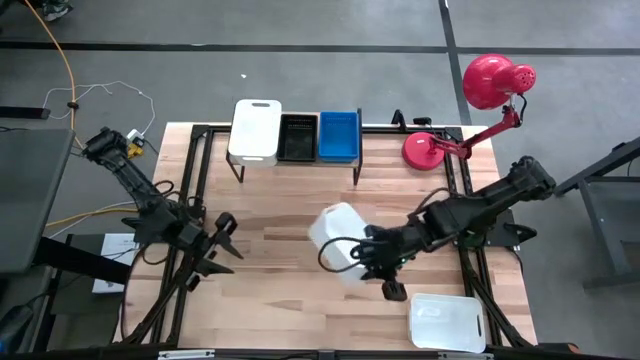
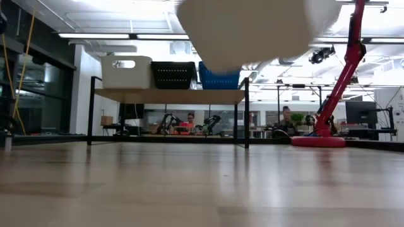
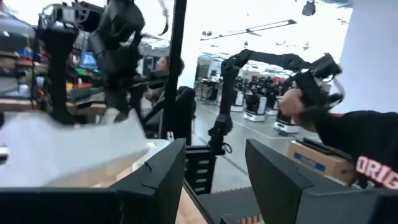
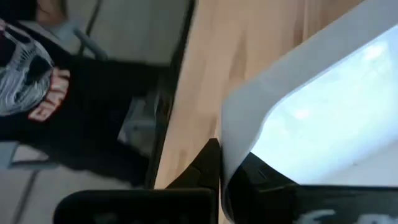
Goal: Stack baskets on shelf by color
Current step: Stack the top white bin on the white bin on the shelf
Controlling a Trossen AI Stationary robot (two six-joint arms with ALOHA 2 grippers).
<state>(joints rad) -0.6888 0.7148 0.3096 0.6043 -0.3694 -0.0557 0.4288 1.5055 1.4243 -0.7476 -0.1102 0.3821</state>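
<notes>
Table [image 1: 270, 260]: light wood planks, being spanned by both arms

Shelf [image 1: 300, 166]: wood top on thin black legs, at the table's far edge; three baskets being carried on it in a row – white basket [image 1: 255, 131], black mesh basket [image 1: 297, 137], blue basket [image 1: 338, 136]

Lifted white basket [image 1: 338, 243]: rounded corners, being held tilted above mid-table, its rim pinched by the right gripper [image 1: 362, 252], fingers clamped shut

Spare white basket [image 1: 447, 322]: lying at the near right corner

Left gripper [image 1: 222, 243]: fingers parted, nothing held

Sleeve [image 3: 367, 146]: partial lettering "ORIG" being shown
</notes>
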